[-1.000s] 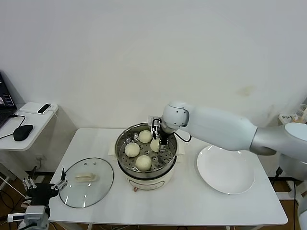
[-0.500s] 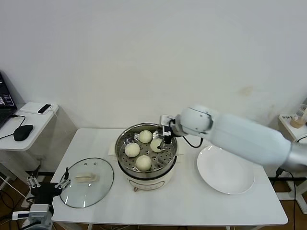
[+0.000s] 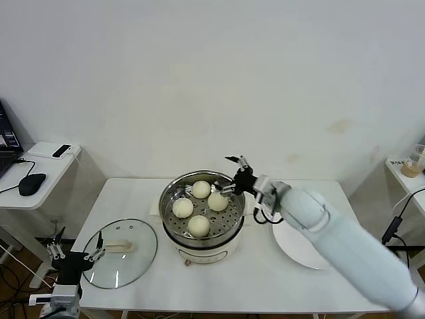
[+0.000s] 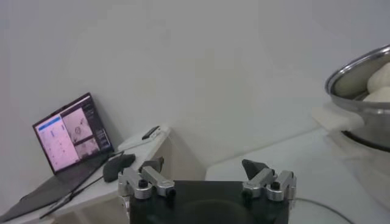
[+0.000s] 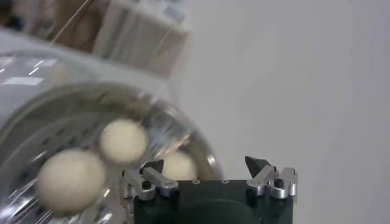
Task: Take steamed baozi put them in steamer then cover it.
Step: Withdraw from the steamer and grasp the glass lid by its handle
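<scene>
Fingers of the right gripper (image 3: 234, 174) are spread wide with nothing between them, raised just above the steamer's (image 3: 201, 240) right rim; the right arm runs back over the plate (image 3: 300, 249), covering most of it. Four baozi (image 3: 198, 226) sit on the perforated tray inside the steamer, spaced apart, none touching the steel wall. In the right wrist view three of them show below the parted fingers (image 5: 152, 166). The steamer stands mid-desk (image 3: 232, 286), with bare white surface in front of it up to the near edge.

Left of the steamer the cover (image 3: 119, 253) lies flat, handle up, its rim close to the desk's front-left edge and apart from the steamer base. Left gripper (image 3: 75, 254) is held high by that corner, just beside the cover's rim, fingers (image 4: 152, 165) released and empty. A side table with laptop (image 4: 72, 133) and mouse (image 3: 32, 183) stands farther left.
</scene>
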Tool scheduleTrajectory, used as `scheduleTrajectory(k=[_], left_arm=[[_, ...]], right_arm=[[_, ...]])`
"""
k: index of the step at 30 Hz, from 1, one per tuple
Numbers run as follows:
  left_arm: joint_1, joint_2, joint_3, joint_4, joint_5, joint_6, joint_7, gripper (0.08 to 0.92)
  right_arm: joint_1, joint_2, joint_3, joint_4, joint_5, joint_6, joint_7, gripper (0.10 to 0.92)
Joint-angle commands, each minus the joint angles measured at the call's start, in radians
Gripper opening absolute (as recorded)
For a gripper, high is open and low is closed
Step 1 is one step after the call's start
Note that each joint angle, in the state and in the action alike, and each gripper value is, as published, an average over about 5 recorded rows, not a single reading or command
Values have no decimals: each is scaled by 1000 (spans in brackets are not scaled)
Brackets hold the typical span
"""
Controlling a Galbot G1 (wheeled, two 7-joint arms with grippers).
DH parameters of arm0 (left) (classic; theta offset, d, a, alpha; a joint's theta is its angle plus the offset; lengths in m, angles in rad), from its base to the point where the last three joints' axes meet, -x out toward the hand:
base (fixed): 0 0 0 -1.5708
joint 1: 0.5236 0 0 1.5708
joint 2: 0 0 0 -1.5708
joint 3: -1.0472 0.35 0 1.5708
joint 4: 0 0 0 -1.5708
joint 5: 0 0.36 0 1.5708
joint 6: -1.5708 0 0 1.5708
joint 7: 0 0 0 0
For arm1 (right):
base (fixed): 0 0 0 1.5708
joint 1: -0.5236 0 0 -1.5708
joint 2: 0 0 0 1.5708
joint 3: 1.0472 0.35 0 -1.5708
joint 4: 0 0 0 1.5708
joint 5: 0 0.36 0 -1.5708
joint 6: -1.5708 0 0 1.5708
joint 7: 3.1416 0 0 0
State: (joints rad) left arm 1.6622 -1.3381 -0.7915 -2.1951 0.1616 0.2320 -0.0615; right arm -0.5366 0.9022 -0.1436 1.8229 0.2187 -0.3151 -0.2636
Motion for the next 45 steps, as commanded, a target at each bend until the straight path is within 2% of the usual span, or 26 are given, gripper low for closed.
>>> scheduleTrajectory(k=[1,5,10,20,32,40,45], left_arm=[[-16,19,0,143,251,-241,5,823],[-16,47,-14,178,472,-279,20,823],[0,113,-35,238,790,-303,27,823],[-5,203,36,468,1153,-341,-55,823],[-166,248,147,636,1241,-341,-66,823],[-247,254,151,645,1237,-335,-61,823],[-257,268,151,621,1220,-327,-43,823]], right_arm=[[-733,335,784,78,-171,473,59,823],[-848,424,913,102,-119,480,49,823],[-936,452,975,137,-79,439,69,823],[-1006,479,1035,149,-102,410,94,823],[-1059,535,1036,162,-162,433,111,823],[-1076,556,1024,156,-192,448,114,823],[-1081,567,1012,149,-207,453,114,823]])
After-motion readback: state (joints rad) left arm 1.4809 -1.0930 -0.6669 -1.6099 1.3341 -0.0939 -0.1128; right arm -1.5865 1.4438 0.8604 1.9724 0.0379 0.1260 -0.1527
